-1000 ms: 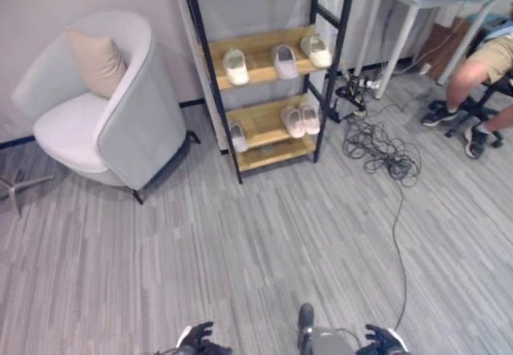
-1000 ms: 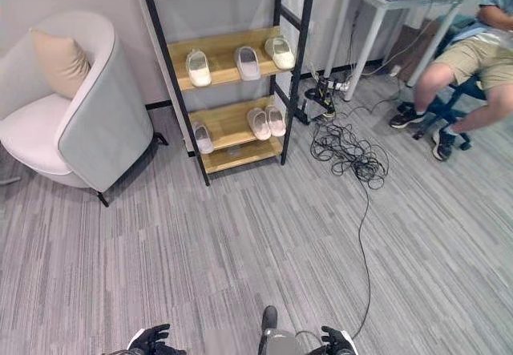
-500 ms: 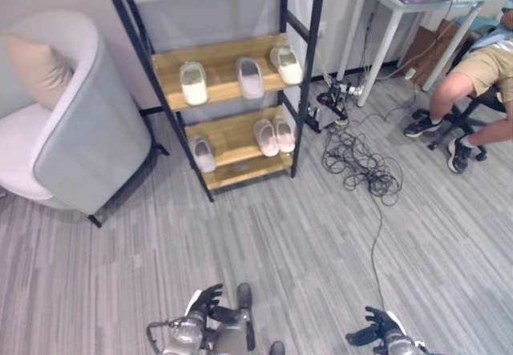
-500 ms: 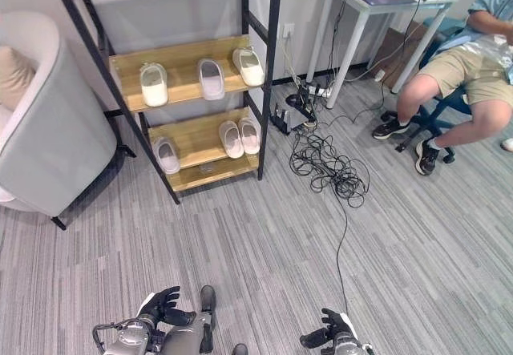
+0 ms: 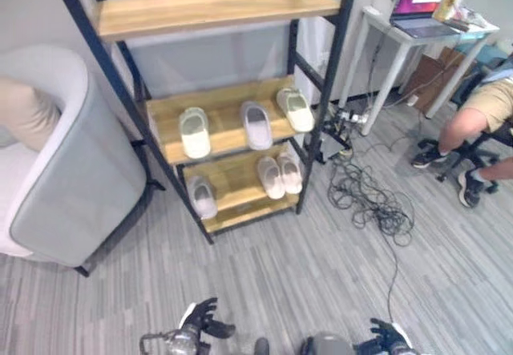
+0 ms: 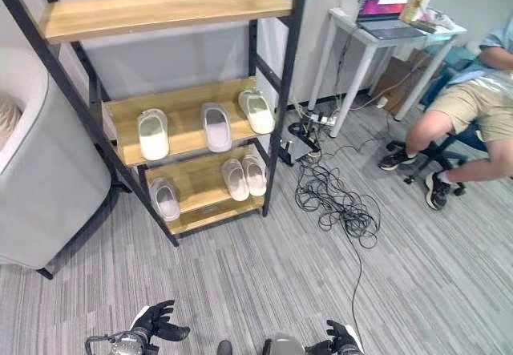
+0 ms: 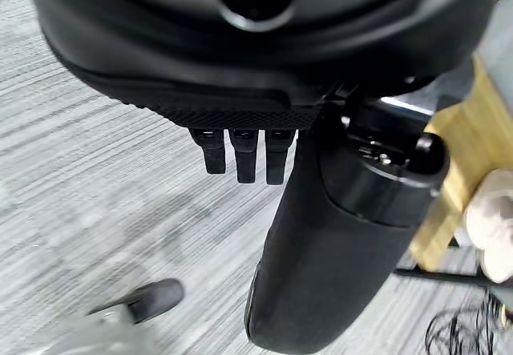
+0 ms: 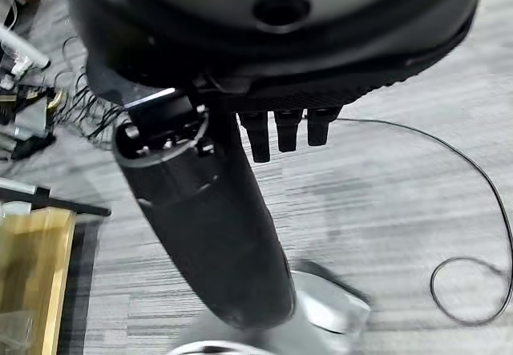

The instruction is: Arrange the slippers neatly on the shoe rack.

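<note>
Armchair (image 5: pixel 72 187): stood at far left, just beside the rack; slid leftward across the head views over the last second, along with everything else, so read as camera motion and not furniture moving.
Left hand (image 5: pixel 200 327): hung low over the grey floor (image 5: pixel 321 267), fingers loosely spread, nothing held; left wrist view showed the fingers (image 7: pixel 244 155) short and relaxed over bare flooring.
Shoe rack (image 5: pixel 212 127): filled more of the head views than a second earlier, top shelf newly in sight and bare; judged as an approach toward it.
Slippers, middle shelf: pale green one (image 5: pixel 195 131) at left, grey one (image 5: pixel 257 124) centre, cream one (image 5: pixel 296 109) at right, well spaced, none paired.
Slippers, bottom shelf: single one (image 5: pixel 201 197) at left, a pair (image 5: pixel 279 173) touching side by side at right.
Right hand (image 5: pixel 383 339): low at the frame edge, fingers relaxed and empty in its wrist view.
Cable tangle (image 5: pixel 373 203): lay on the floor right of the rack.
Seated person (image 5: pixel 481 131): far right, by a white desk (image 5: pixel 417 38).
Meaning: no slipper touched; sorting into pairs likely still ahead.
</note>
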